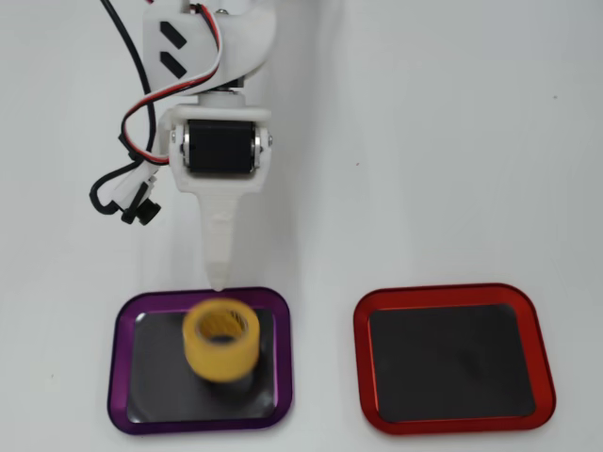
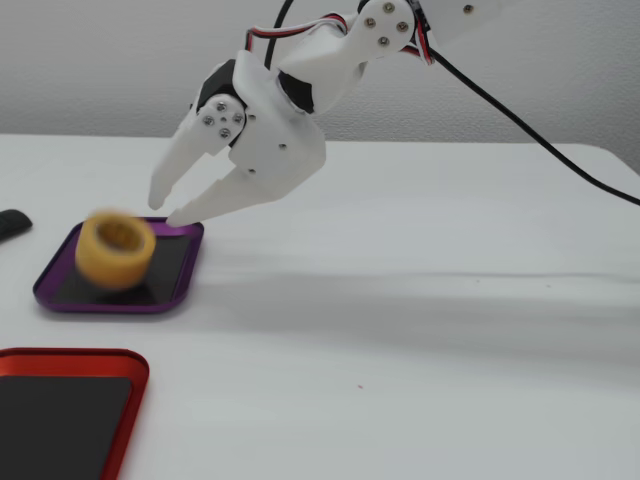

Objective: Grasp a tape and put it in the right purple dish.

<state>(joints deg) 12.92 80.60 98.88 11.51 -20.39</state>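
The yellow tape roll [image 1: 221,338] [image 2: 115,250] is blurred with motion over the dark inner surface of the purple dish [image 1: 120,358] [image 2: 55,297], free of the fingers. My white gripper [image 1: 219,282] [image 2: 166,207] is open and empty, just above the dish's far rim. In the fixed view its two fingers are spread apart, tips pointing down-left toward the dish. In the overhead view only one slim finger shows, ending at the dish's top edge.
A same-shaped red-rimmed tray [image 1: 454,359] [image 2: 70,362] lies beside the purple dish, with nothing in it. A small black object [image 2: 12,224] lies at the left edge of the fixed view. Arm cables [image 1: 132,141] hang on the left.
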